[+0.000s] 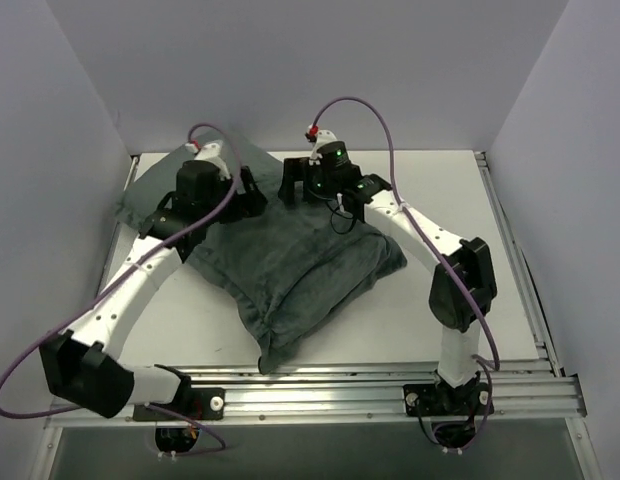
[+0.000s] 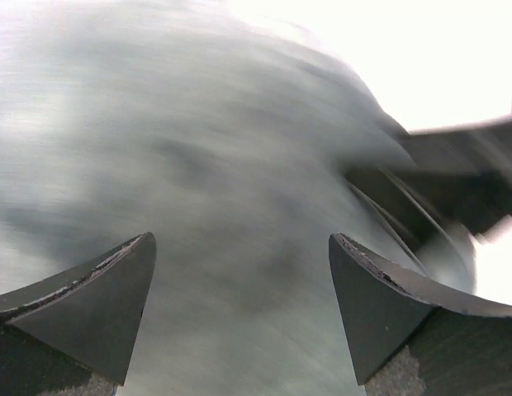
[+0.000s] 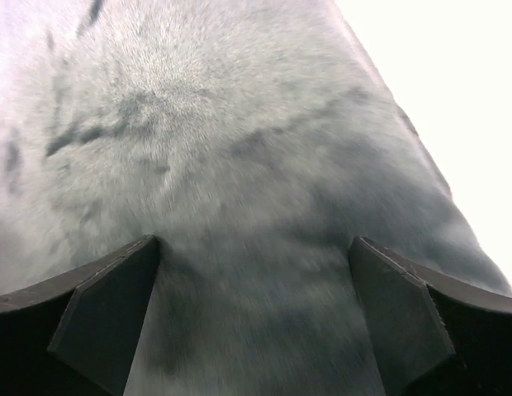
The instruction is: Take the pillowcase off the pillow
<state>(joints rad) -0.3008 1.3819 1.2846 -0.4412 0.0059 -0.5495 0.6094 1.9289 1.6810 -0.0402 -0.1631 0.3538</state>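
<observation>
Pillowcase: grey-green face up, rumpled and plump, lying mid-table, one corner close to the near edge.
My left jaws: spread wide, gripping nothing, over the fabric's far part; wrist view blurred.
My right jaws: spread wide, gripping nothing, well above the fabric at its far edge, near my left jaws.

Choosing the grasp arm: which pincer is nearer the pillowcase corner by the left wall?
Left. The left pincer hangs open over the pillowcase, well right of that corner; the right pincer, also open, is farther right, over the far edge's middle.
</observation>
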